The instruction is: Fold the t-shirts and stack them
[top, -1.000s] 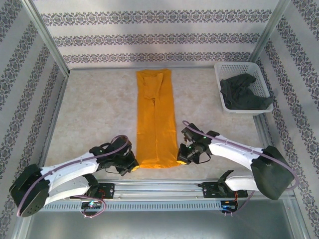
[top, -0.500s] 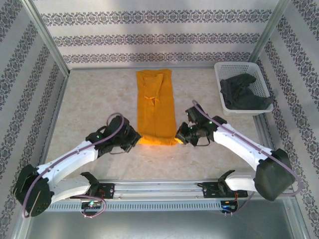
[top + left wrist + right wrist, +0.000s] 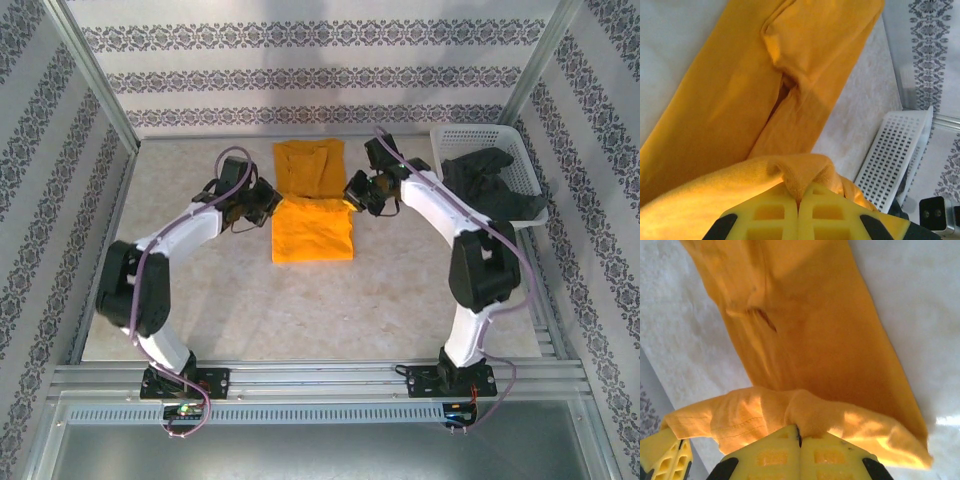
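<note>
Two pairs of yellow fingers are each pressed together on a bunched bit of hem. The left fingers [image 3: 765,215] pinch one corner of the orange shirt [image 3: 312,232] and the right fingers [image 3: 835,456] pinch the other, and a small ridge of cloth squeezes up out of each pair. From above, the two sit at either side of the shirt, left [image 3: 262,203] and right [image 3: 355,192], holding the hem edge across the garment's middle. The shirt is a narrow strip running from the middle of the counter [image 3: 200,280] toward its far edge. Its sides look to be turned in already, and its near end is doubled back over itself. The far part, toward the far edge, is uncovered. Whether the held edge rests on the layer beneath or hangs above it is hard to tell from overhead, but it is lifted well clear. By my reading the end-to-end fold is partly made. The hem has yet to be laid down toward the far end and let go, and a further fold may be wanted. The grey shirt [image 3: 490,185] lies crumpled in the white basket [image 3: 470,131] at the far right corner, untouched. So roughly half the work remains: taking it out, folding it and stacking it on the orange one.
</note>
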### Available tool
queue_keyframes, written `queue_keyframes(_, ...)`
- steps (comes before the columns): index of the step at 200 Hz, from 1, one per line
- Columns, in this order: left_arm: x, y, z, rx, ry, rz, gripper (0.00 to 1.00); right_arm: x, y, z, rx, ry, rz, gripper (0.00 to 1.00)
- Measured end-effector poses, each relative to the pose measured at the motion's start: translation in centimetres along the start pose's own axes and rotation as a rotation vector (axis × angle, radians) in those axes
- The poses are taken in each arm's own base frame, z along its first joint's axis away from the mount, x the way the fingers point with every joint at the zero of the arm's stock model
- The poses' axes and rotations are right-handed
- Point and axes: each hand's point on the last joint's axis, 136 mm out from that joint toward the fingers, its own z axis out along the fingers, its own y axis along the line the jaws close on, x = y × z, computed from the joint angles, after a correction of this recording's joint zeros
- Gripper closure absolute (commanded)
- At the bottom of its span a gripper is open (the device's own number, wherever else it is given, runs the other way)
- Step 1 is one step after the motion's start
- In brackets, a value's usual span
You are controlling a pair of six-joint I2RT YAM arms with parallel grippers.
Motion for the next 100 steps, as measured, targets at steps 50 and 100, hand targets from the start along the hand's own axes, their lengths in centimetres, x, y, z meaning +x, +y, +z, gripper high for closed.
queue_keyframes(50,-3.2,0.4,6.2,-0.023,0.040,0.015,0.84,-4.7,0.7,5.2,0.014,0.022,0.009,0.56)
queue_keyframes(100,-5.3,1.6,6.1,-0.050,0.008,0.043,0.47,-6.6,0.5,6.2,-0.013,0.073,-0.056,0.43)
